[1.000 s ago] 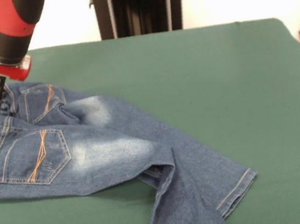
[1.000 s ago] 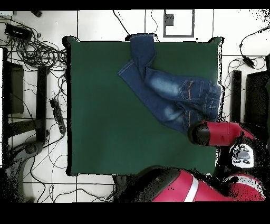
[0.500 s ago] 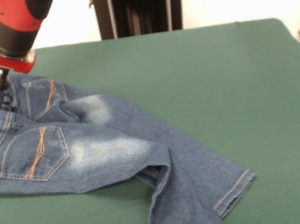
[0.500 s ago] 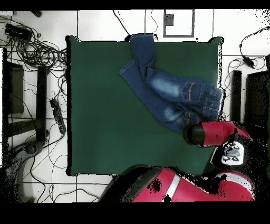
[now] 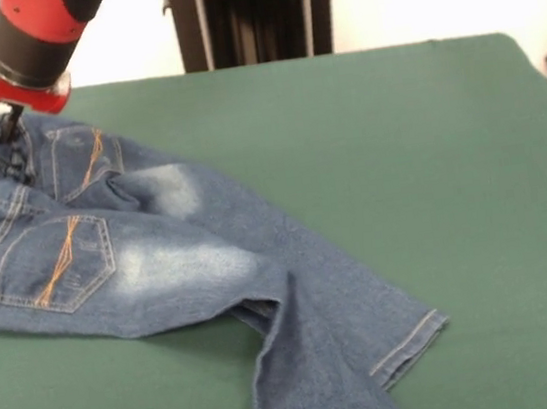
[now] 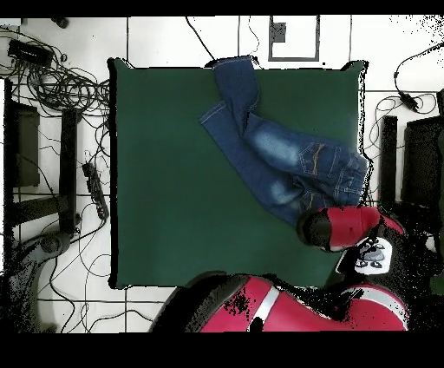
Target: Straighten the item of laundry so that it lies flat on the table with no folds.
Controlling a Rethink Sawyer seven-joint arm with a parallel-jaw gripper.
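With the gripper (image 5: 3,127) clamped on the waistband, the jeans (image 5: 161,270) at the near left of the table (image 5: 397,148) could be dragged off its edge, one leg left crossed over the other.

The jeans (image 5: 161,270) are soft blue denim cloth, faded pale in patches, with orange stitching; the worktop (image 5: 397,148) wears matt green felt-like cloth; the arm (image 5: 29,35) looks smooth plastic

The gripper (image 5: 3,127) has dragged the jeans (image 5: 161,270) waistband farther back.
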